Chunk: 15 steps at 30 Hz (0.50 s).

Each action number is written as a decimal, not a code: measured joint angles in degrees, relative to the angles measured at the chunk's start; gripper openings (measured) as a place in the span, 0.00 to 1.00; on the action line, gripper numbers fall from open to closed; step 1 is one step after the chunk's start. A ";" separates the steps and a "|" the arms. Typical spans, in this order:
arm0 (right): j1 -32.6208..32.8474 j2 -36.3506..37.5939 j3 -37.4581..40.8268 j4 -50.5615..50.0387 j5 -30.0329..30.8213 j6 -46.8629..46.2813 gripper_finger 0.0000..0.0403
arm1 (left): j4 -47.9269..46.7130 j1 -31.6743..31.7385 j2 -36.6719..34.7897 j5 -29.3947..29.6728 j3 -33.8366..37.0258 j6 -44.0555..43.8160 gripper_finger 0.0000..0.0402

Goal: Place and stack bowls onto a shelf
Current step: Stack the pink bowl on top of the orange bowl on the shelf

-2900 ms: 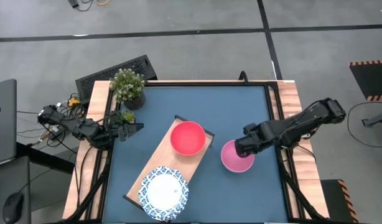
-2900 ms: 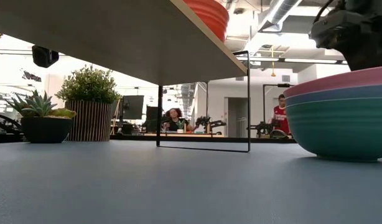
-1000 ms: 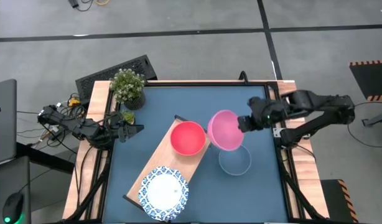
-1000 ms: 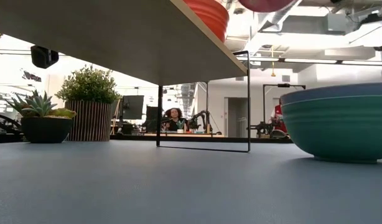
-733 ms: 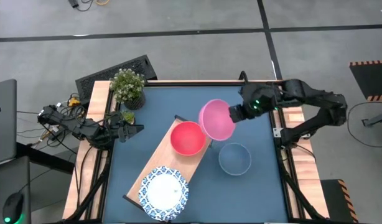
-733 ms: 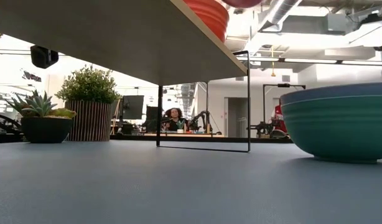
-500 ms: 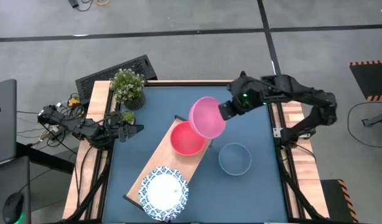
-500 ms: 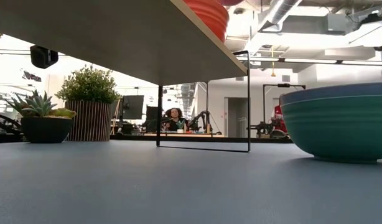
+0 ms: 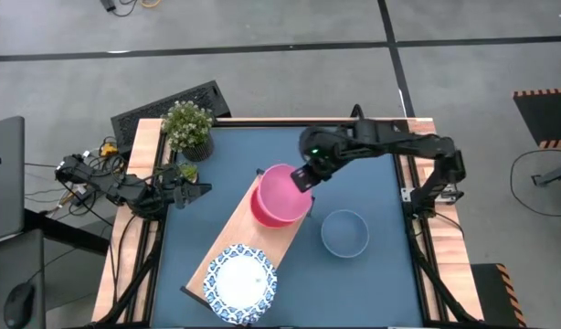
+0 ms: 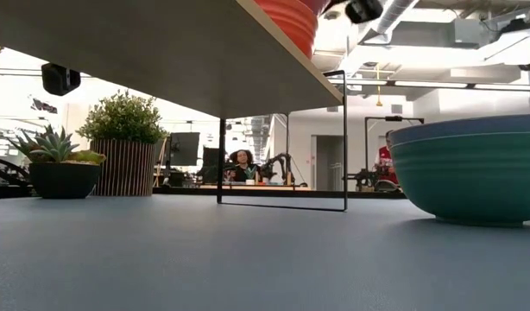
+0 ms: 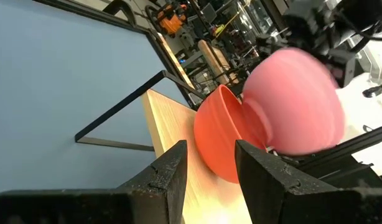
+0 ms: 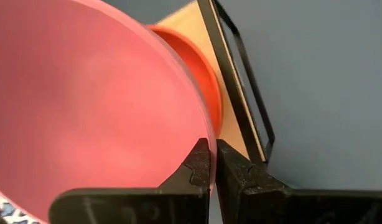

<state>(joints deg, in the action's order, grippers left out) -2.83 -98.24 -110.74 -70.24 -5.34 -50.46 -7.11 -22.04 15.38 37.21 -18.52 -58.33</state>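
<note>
Stacking step in hand: your right gripper pinches rim of pink bowl, held tilted over red bowl at shelf end nearest bench centre. Next: level it, lower until nested, release. Left gripper parted, empty, at bench's left edge.

The right hand reaches out over mid-table, fingers pinched together, while the left hand apparently waits parted at the left edge.

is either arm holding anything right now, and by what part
The right pincer pinches the pink bowl by its rim, above the red bowl. The left pincer holds nothing.
</note>
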 joint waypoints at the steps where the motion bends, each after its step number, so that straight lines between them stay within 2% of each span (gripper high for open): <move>1: 0.03 -0.74 0.00 -0.02 -0.49 0.04 0.07 | 0.02 0.00 0.00 0.00 -0.01 0.00 0.30; 8: -0.02 -4.34 0.00 -0.01 -2.12 0.84 0.07 | 0.02 0.00 0.00 -0.02 0.00 0.00 0.30; 15: -0.70 -4.32 0.00 -0.02 -2.21 0.93 0.09 | 0.02 0.00 0.00 -0.02 0.00 0.02 0.30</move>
<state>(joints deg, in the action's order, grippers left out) -3.53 -102.57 -110.74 -70.26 -7.56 -49.54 -7.09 -22.04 15.38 37.19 -18.52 -58.30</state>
